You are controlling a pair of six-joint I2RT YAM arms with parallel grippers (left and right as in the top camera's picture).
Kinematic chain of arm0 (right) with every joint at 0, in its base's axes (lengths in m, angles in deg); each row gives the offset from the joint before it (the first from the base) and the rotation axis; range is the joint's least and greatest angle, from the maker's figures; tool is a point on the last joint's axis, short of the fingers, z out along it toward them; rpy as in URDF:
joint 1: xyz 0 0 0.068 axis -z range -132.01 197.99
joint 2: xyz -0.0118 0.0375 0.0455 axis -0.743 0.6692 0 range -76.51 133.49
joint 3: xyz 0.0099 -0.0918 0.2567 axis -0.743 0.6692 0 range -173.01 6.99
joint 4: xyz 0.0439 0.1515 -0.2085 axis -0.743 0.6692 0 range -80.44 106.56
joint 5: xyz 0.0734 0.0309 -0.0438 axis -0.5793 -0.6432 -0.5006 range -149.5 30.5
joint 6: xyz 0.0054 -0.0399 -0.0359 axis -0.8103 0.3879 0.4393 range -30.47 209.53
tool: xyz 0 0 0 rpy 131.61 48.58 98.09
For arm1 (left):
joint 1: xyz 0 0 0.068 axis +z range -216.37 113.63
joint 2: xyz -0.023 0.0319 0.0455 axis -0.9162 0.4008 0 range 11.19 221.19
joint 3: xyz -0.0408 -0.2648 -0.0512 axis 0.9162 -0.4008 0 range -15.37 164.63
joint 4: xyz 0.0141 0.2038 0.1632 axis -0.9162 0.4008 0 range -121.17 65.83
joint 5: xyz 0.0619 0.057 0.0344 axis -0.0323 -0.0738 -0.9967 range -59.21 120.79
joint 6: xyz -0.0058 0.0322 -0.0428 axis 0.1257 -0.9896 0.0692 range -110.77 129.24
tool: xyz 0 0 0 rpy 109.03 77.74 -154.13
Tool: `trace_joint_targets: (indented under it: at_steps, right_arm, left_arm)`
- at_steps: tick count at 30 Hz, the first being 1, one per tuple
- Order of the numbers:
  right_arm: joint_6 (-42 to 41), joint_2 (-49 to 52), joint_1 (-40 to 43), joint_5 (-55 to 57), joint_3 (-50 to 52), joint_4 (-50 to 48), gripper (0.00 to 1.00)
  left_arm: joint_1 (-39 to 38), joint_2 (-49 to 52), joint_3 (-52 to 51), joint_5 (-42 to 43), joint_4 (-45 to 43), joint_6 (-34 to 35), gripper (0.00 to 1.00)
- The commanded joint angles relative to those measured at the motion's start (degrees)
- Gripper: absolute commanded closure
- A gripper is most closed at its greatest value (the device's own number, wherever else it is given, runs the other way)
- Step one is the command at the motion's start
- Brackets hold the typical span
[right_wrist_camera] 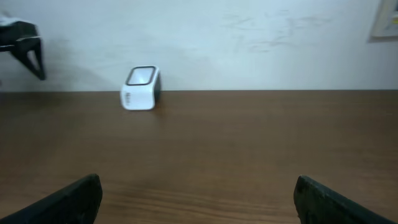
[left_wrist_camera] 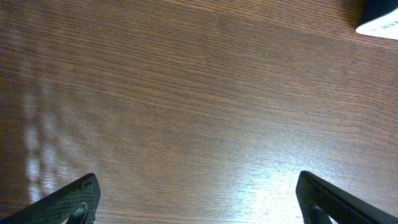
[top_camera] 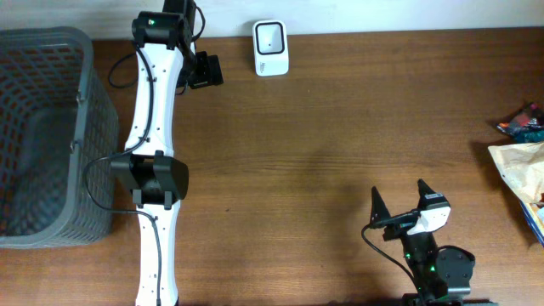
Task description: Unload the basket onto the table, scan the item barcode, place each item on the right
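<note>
Black fingertips [right_wrist_camera: 73, 200] frame the right wrist view, set far apart, with bare wood between them. Right gripper [top_camera: 401, 201]: spread wide, holding nothing, raised at the near side of the table [top_camera: 340, 127]. Left gripper [top_camera: 204, 70]: likewise spread and empty, at the far edge just beside the white scanner [top_camera: 270, 48]. Grey basket [top_camera: 85, 102] stands on the left.

Items: a pile of snack packets [top_camera: 517, 166] at the far right edge, partly out of frame and well apart from both grippers. No barcode visible from here.

Judgement: foil or paper pouches, so light, soft, crinkly and probably slippery, and likely to sag if pinched mid-face. Better to take one by a sealed end seam, leaving the printed back free to face the scanner window. The right arm is nearer.
</note>
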Motion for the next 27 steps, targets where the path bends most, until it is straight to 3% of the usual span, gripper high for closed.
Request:
trace_joint_targets:
  at_steps: [1, 27]
  right_arm:
    - [0.61, -0.52, -0.31, 3.65, 0.57, 0.42, 0.02]
    - [0.59, -0.52, -0.31, 3.39, 0.57, 0.35, 0.02]
  left_arm:
    - [0.13, -0.2, 0.2, -0.59, 0.07, 0.0, 0.01]
    - [0.13, -0.22, 0.22, -1.68, 2.51, -0.02, 0.01]
